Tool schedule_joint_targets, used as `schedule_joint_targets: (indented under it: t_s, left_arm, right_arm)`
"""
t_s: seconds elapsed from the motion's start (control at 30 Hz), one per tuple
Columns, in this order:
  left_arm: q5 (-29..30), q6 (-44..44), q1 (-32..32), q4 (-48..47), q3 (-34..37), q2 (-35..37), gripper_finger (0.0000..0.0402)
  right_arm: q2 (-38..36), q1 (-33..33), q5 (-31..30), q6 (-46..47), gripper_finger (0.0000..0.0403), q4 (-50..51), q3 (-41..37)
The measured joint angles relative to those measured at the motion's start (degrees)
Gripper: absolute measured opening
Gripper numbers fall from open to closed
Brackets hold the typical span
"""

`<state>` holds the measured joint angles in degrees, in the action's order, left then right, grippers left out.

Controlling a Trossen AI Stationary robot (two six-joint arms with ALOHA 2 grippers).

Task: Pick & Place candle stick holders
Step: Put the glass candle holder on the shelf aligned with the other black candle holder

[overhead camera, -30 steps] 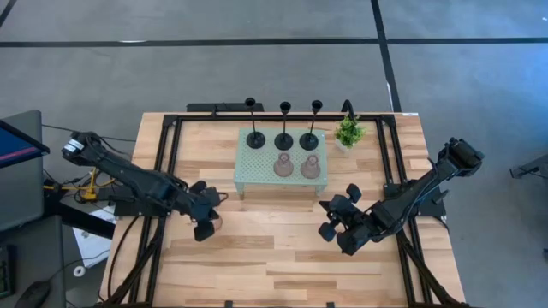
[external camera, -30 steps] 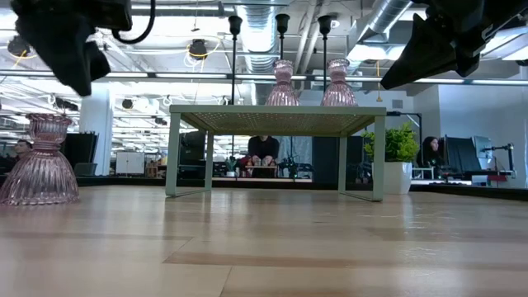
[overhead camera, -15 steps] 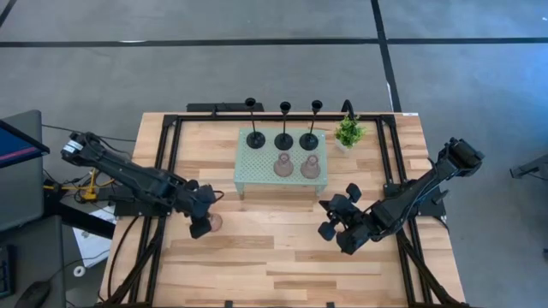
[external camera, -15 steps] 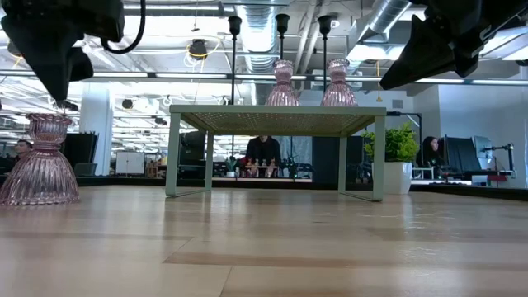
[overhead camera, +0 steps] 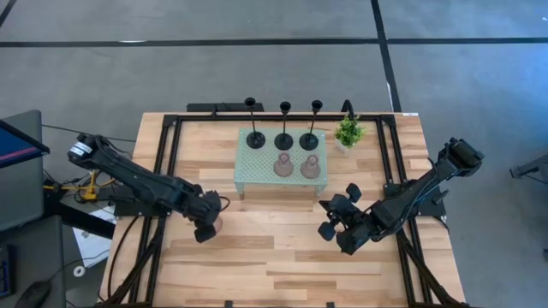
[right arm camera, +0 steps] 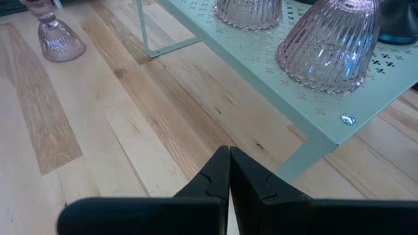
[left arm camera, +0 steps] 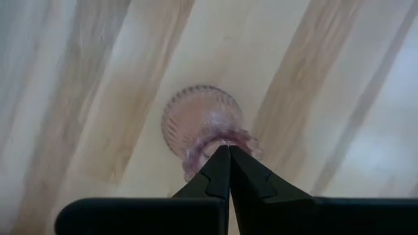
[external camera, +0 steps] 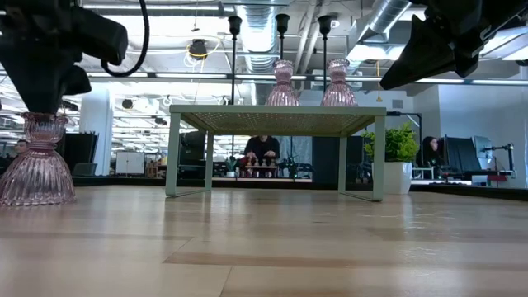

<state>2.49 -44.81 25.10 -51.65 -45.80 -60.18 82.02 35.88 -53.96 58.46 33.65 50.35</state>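
One holder loose: a pink glass holder (overhead camera: 214, 223) stands alone on the bare desk (overhead camera: 282, 257), well apart from the tray.
Holders placed: three black stemmed holders (overhead camera: 283, 137) and two pink glass holders (overhead camera: 296, 166) stand on the pale green tray (overhead camera: 244, 175).
Left gripper: the left gripper (left arm camera: 228, 151) hangs right above the loose holder's rim, fingers pressed together, pinching nothing.
Right gripper: the right gripper (right arm camera: 228, 153) waits over the desk near the tray's front edge, fingers pressed together, empty.
Step in hand: likely the approach to pick the last pink holder.
Next move: the shut fingers go down into the holder's rim and drag it right over the desk, nearer the tray; picking it up comes after.
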Motion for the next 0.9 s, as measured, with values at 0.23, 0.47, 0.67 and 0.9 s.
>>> schedule_joint_targets:
  t_s: [0.23,0.47,0.67,0.9]
  left_arm:
    - [4.1,5.9,0.0,8.7,0.0,-3.1,0.0005]
    - [5.8,15.9,-1.3,23.8,0.0,-7.8,0.0005]
    - [6.3,23.6,-3.7,34.7,-0.1,-12.0,0.0005]
    - [5.5,29.7,-6.9,44.5,-0.1,-15.6,0.0005]
  right_arm:
    - [0.0,0.0,0.0,-0.3,0.0,0.0,0.0]
    - [0.0,0.0,0.0,-0.4,0.0,0.0,0.0]
    - [0.0,0.0,0.0,-0.5,0.0,0.2,0.0]
    - [0.0,0.0,0.0,-0.5,0.0,0.2,0.0]
